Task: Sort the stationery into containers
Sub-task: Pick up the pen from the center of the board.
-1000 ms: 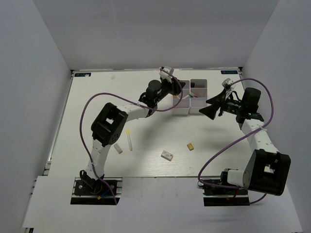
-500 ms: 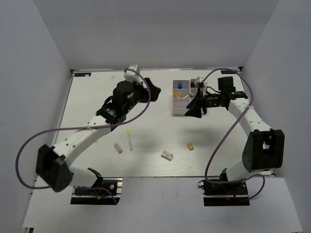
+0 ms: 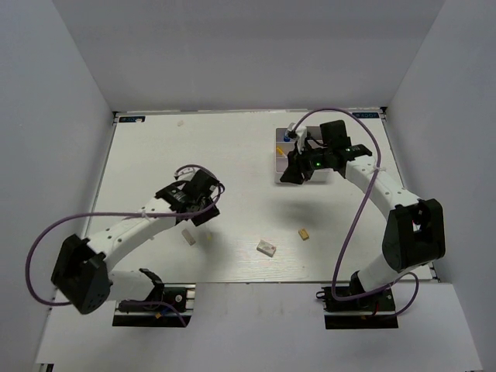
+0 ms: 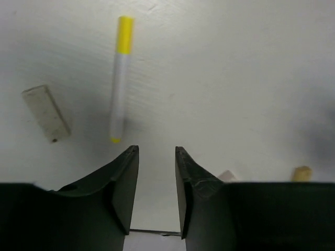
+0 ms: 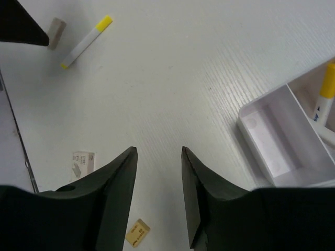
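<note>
No text, brand, number or sign is legible in any view. The white eraser block (image 5: 82, 161), lying toward the near edge of the table (image 3: 232, 155), carries dark printed marks on its upper face, and they are too small to read. A pen (image 5: 321, 107) in a bin (image 5: 272, 151) shows small dark print on its white barrel, also unreadable. A dark sticker (image 3: 132, 118) sits at the far left corner of the table and another (image 3: 366, 115) at the far right corner. The lettering on both cannot be resolved.

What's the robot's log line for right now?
left end effector: open, empty, near yellow-capped pen | right end effector: open, empty, beside containers | loose: grey eraser, tan eraser
</note>
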{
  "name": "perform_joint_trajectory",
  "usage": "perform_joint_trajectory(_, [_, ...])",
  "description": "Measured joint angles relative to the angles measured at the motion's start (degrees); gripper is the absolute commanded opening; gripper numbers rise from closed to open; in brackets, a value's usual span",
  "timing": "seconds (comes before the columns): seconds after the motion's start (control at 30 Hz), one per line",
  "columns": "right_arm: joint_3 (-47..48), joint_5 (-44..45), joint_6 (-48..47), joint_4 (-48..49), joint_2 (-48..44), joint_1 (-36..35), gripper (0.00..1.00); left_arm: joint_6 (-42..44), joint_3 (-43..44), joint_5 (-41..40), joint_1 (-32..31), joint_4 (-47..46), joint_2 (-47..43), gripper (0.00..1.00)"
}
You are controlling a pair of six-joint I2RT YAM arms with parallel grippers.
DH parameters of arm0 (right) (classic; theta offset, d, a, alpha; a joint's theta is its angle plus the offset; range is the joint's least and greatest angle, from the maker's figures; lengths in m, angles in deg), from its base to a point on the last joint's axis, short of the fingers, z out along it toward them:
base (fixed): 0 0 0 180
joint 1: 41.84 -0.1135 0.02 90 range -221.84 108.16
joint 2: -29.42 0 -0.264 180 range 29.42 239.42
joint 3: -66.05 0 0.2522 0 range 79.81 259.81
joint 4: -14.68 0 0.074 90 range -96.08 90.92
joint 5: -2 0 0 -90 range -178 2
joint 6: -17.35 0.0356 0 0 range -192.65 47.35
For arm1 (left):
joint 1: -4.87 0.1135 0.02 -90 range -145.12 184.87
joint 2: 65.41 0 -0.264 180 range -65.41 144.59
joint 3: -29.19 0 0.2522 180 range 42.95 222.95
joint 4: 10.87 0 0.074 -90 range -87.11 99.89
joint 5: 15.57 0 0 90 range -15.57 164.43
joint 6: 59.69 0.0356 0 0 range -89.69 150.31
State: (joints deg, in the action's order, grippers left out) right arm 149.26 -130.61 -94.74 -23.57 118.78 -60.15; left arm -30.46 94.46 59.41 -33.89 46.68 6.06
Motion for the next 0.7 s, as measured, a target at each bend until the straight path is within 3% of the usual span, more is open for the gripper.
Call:
perform_joint_trajectory(0.17, [-0.74, 2.84, 0.96, 1.09, -0.26, -0.02, 0.48, -2.93, 1.03, -0.22, 0.24, 4.31, 10.54, 0.5])
perform_joint_trajectory(0.4, [-6.05, 5.55, 0.9, 1.11, -3.85, 0.28, 0.5, -2.14, 3.82, -3.21, 1.2, 5.6, 14.75, 0.66])
perform_joint_trajectory(0.6, [-8.63, 6.58, 0.9, 0.94, -5.92, 0.39, 0.51, 2.32, 6.08, -4.48, 2.78, 3.58, 19.45, 0.65])
perform_joint_trajectory(0.7, [-8.94, 6.78, 0.9, 1.01, -6.34, 0.74, 0.51, 4.44, 6.1, -4.44, 4.42, 3.08, 22.45, 0.59])
